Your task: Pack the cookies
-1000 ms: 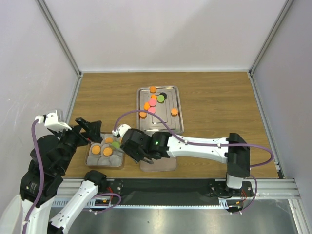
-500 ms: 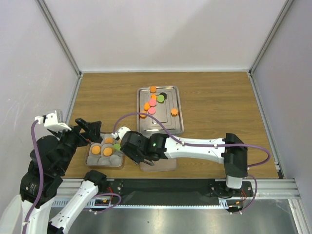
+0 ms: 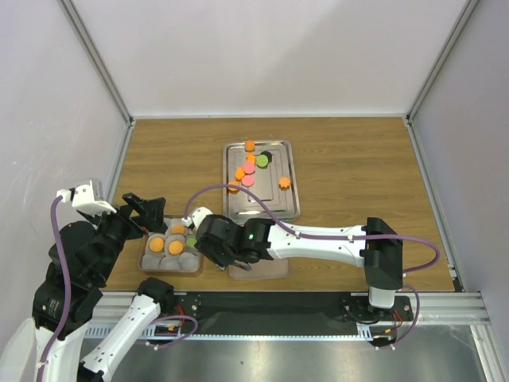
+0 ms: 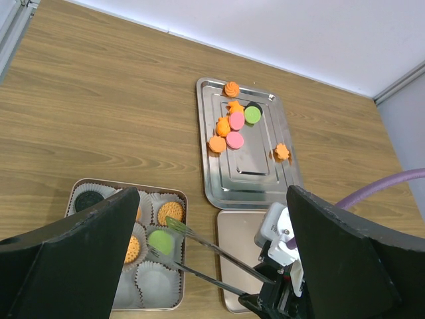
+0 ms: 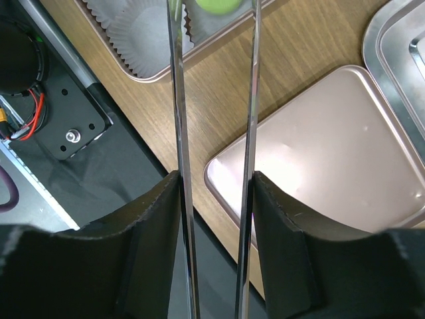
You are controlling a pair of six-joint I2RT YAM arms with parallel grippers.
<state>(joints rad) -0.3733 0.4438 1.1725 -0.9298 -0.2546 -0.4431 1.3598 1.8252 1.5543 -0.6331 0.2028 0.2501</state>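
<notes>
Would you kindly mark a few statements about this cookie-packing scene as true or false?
1. A green cookie lies inside the small box. True.
2. The steel tray holds nothing. False: cookies lie on it, orange and pink among them.
3. The left tool holds a cookie. False: it is open and empty.
4. The right tool grips metal tweezers whose tips flank the green cookie. True.
</notes>
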